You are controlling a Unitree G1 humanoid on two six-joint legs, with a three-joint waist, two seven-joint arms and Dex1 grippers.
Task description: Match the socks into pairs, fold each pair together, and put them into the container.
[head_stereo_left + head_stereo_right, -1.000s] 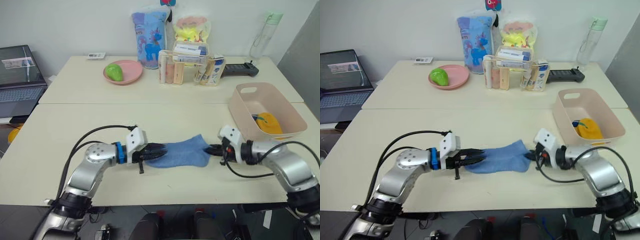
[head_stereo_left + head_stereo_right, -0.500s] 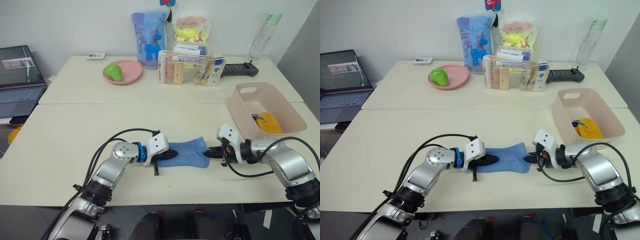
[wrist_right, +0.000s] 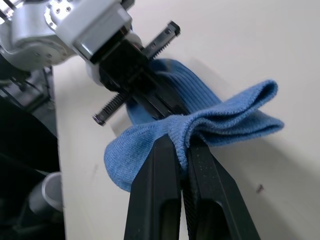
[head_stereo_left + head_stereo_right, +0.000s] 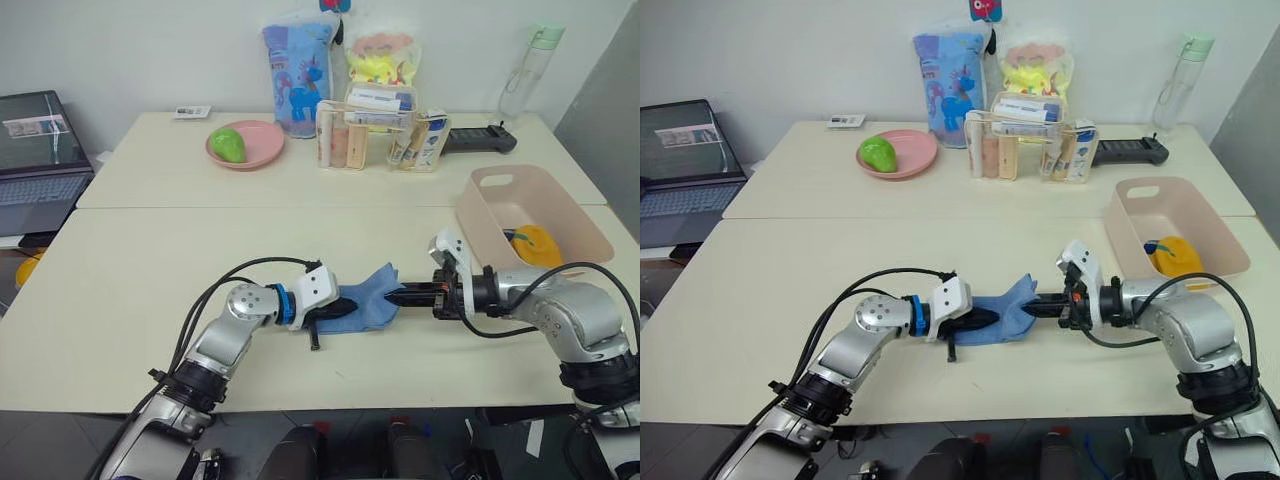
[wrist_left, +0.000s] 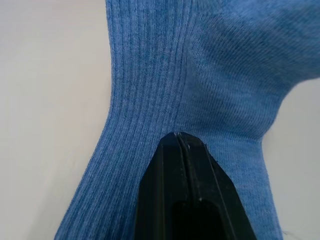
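**Blue socks pinched at both ends**

Light blue socks (image 4: 365,309) lie on front table, bunched up btwn the two grippers; L gripper (image 4: 345,308) fingers closed, pressed onto the near-left end; R gripper (image 4: 392,296) fingers clamped on the other end, fabric lifted & folded over the tips (image 3: 172,145); tub (image 4: 497,249) sits at R, w/ yellow socks (image 4: 538,244) inside.

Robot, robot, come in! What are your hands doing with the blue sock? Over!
Left gripper shut, pinning one end of light blue sock on table. Right gripper shut on other end, lifted. Container beside right arm.
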